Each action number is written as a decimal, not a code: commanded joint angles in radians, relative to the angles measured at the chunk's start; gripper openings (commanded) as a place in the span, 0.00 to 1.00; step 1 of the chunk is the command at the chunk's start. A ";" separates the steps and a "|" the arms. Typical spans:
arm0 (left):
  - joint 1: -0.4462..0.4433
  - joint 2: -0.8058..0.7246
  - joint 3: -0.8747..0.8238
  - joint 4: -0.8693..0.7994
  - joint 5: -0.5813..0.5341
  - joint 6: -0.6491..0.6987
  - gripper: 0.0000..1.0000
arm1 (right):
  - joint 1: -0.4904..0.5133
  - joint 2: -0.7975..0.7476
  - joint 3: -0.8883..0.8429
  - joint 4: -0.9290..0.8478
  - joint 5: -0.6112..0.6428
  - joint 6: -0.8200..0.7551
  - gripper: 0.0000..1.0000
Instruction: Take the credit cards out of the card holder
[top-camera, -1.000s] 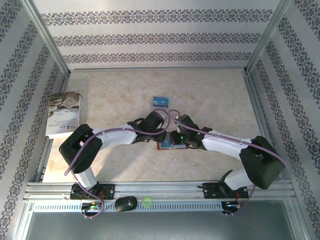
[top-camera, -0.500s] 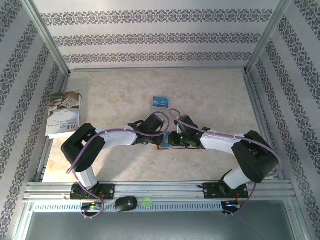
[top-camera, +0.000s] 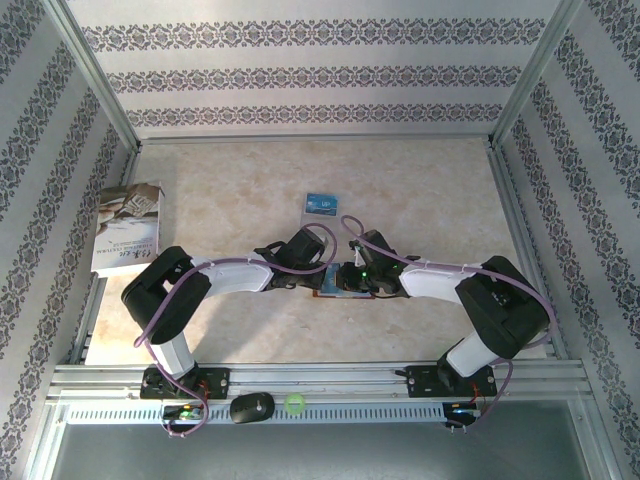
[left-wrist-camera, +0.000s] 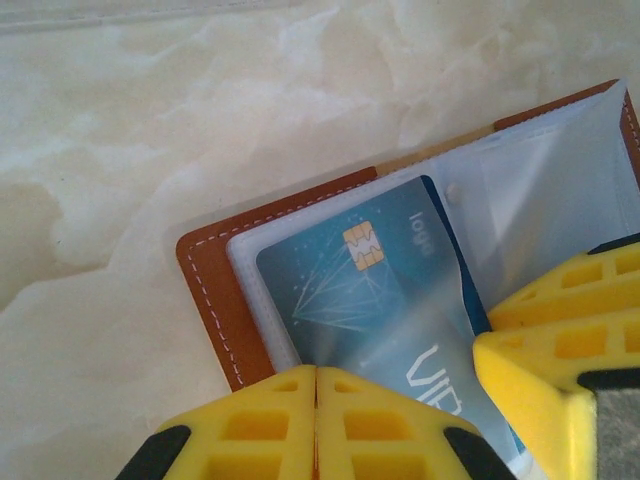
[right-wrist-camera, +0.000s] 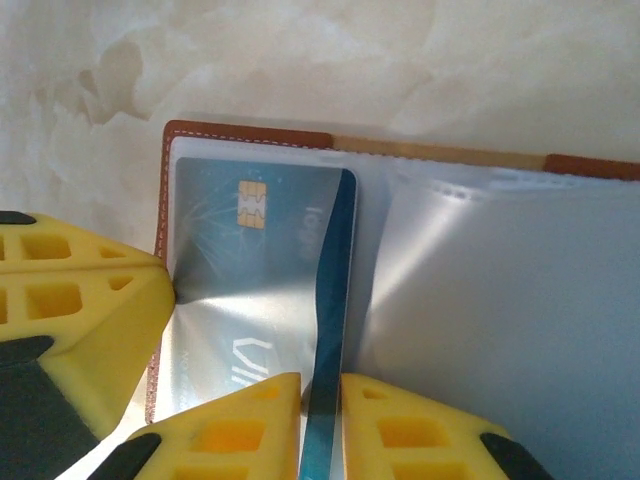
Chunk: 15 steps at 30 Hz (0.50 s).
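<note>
The small reddish-brown leather card holder (right-wrist-camera: 250, 135) lies open and flat on the marbled beige surface (top-camera: 420, 190), its clear plastic sleeves facing up. One sleeve holds a blue credit card (right-wrist-camera: 262, 262) with a gold chip and pale markings. The card's long axis runs parallel to the holder's fold, and its long edge nearest the fold stands curled up out of the sleeve mouth.

The right gripper (right-wrist-camera: 320, 392) has that raised edge between its jaws, which are still closing on the card, so the card is not yet in its grasp. The left gripper (left-wrist-camera: 316, 378) sits at the holder's outer edge, across the card from the fold. Its jaws are fully together, with nothing visibly held, and look to be pressing the holder down.

I judge the pull must go across the card's short axis, toward the fold, while the left arm pins the leather. A second blue card (top-camera: 320, 203) lies on the surface well beyond the holder, and a white-grey printed booklet (top-camera: 125, 228) lies far to the holder's left.
</note>
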 joint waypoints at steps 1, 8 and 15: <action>0.012 0.014 -0.031 -0.023 0.008 -0.012 0.09 | -0.002 0.018 -0.020 0.042 -0.028 0.025 0.13; 0.025 -0.006 -0.060 -0.020 0.001 -0.017 0.10 | -0.005 -0.039 -0.056 0.014 0.067 0.043 0.00; 0.040 -0.022 -0.077 -0.018 0.007 -0.020 0.11 | -0.005 -0.114 -0.089 -0.045 0.159 0.058 0.00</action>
